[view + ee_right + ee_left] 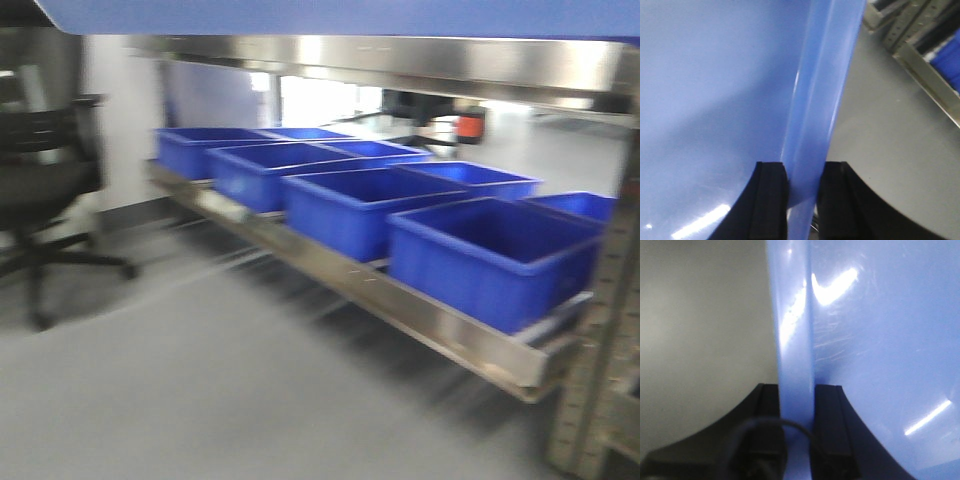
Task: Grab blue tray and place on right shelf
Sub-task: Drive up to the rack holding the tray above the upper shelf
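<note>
The light-blue glossy blue tray [330, 15] fills the top edge of the front view, held up off the floor. In the left wrist view its rim [796, 340] runs between the black fingers, and my left gripper [798, 405] is shut on it. The tray's inside [885, 350] spreads to the right. My right gripper [804, 180] is likewise shut on the opposite rim [820, 90], with the tray's inside [715, 100] to the left. The right shelf [400, 65] shows its shiny steel front lip just below the tray in the front view.
A lower steel shelf [420, 320] carries several deep dark-blue bins [490, 255]. A perforated upright [600, 390] stands at the right. A black office chair [45, 190] sits at the left on the grey floor [200, 400]. Rack parts [920, 50] show in the right wrist view.
</note>
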Available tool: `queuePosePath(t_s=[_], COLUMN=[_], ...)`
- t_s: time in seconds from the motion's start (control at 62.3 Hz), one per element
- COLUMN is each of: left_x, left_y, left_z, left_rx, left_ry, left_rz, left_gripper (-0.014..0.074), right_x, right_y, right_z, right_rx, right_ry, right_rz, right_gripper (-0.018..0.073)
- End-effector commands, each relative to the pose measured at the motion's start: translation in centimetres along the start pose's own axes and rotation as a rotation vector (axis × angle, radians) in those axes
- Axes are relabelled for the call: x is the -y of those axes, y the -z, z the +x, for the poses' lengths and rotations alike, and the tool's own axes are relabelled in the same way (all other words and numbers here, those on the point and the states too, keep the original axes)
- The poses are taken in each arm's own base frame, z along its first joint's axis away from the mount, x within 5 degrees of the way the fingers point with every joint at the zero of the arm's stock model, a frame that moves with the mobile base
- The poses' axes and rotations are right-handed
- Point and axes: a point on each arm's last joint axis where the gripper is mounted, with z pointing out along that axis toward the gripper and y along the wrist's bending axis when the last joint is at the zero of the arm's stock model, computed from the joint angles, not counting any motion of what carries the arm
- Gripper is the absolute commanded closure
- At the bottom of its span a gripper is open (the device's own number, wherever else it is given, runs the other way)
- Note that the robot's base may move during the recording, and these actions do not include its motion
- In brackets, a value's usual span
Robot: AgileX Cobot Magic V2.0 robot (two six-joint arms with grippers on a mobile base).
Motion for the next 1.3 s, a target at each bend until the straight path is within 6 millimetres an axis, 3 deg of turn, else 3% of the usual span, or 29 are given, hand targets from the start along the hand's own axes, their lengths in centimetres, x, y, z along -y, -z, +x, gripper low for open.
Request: queuePosePath(t_s=[0.0,1.284], left_x=[0.7,0.7], left_y=[2.39,2.39], left_z=[0.92,0.92], left_rx=[-0.028,-0.028], left_ry=[-0.043,-0.043], left_rz=[0.021,0.021], left_gripper=[0.0645,0.0645], right_x=[0.15,0.15], right_y=[1.79,1.79], right_z=[-0.78,-0.78], right_rx=[0.119,0.119], right_ry=[0.029,0.029], right_rz=[-0.02,-0.02], right_gripper=[0.0503,0.0503])
